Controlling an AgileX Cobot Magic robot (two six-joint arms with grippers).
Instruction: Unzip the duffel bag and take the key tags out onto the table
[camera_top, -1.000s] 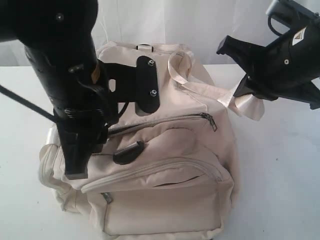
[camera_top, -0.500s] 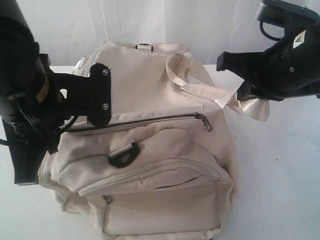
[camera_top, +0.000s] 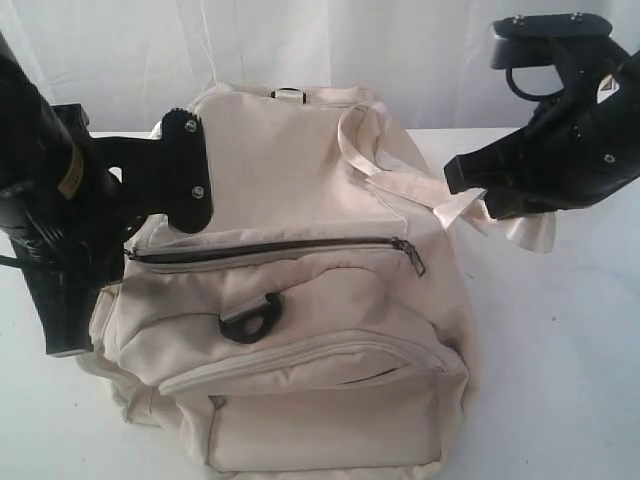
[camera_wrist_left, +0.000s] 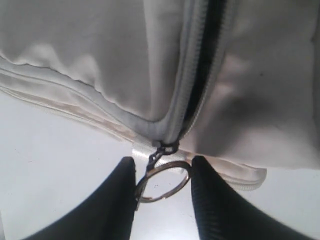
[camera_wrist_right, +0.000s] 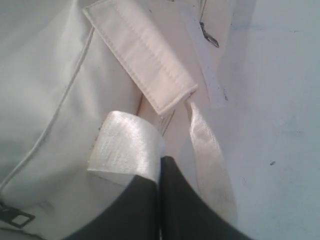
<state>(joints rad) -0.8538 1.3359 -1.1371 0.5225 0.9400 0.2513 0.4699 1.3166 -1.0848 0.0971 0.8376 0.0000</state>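
The cream duffel bag (camera_top: 300, 170) lies on the white table (camera_top: 560, 340). My left gripper (camera_wrist_left: 163, 159) is at the bag's left end, partly open around a metal ring (camera_wrist_left: 171, 165) that hangs by a small chain from the zipper (camera_wrist_left: 205, 60). Two black fingers show beside the bag. The zipper (camera_top: 270, 248) shows as a long dark line across the bag, with a slim dark gap seen in the left wrist view. My right gripper (camera_top: 470, 195) is shut on the shiny strap handle (camera_wrist_right: 127, 145), holding it up at the bag's right. The key tags are hidden.
A loose zipper pull (camera_top: 412, 255) hangs at the zipper's right end. A black D-ring (camera_top: 250, 318) sits on the front pocket. A padded handle wrap (camera_wrist_right: 145, 55) lies on the bag. A pale curtain hangs behind the table.
My left gripper has swung left from over the bag's left part to its left end. The dark zipper line now reaches further left. The right gripper has stayed at about the same height with the strap.
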